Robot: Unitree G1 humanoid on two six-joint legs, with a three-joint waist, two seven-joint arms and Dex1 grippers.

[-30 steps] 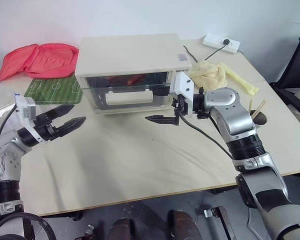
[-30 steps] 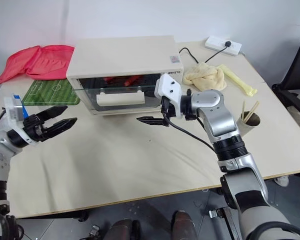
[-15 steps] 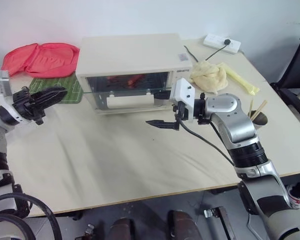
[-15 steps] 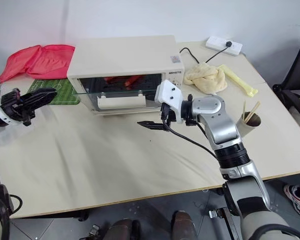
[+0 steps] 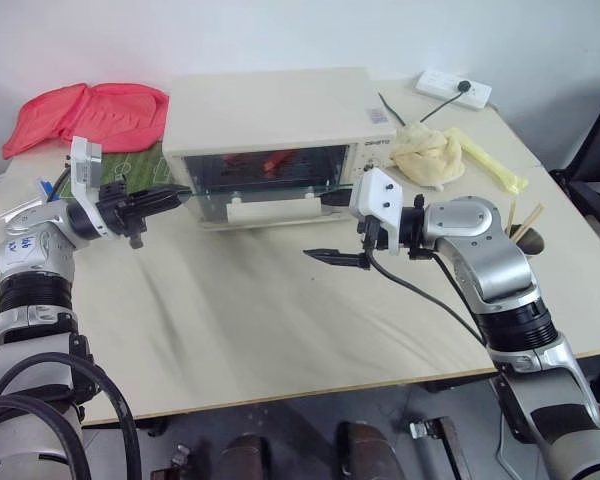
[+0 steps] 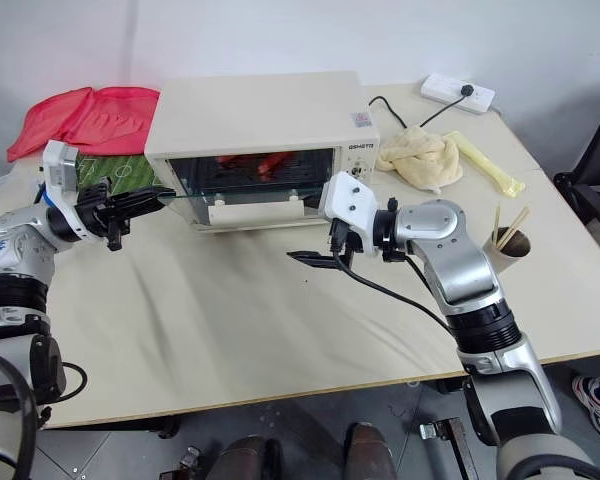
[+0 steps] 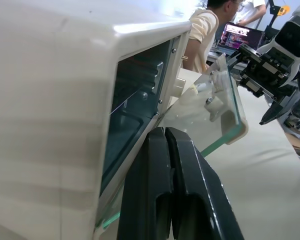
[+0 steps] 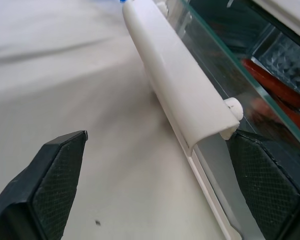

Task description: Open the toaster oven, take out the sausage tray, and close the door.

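You've got the toaster oven (image 6: 260, 135) sitting at the back of the desk (image 6: 230, 330), and its door (image 5: 255, 195) is only partway down, hanging ajar. So step one is half done. The sausage tray (image 8: 285, 65) is inside behind the glass, so pulling it out and closing up are left. Your left tool (image 6: 140, 198) is pressed together by the door's left edge; the right tool (image 8: 155, 195) is spread wide around the handle (image 8: 177, 90).

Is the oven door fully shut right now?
No, the door hangs partly open, its glass tilted away from the toaster oven frame in the left wrist view.
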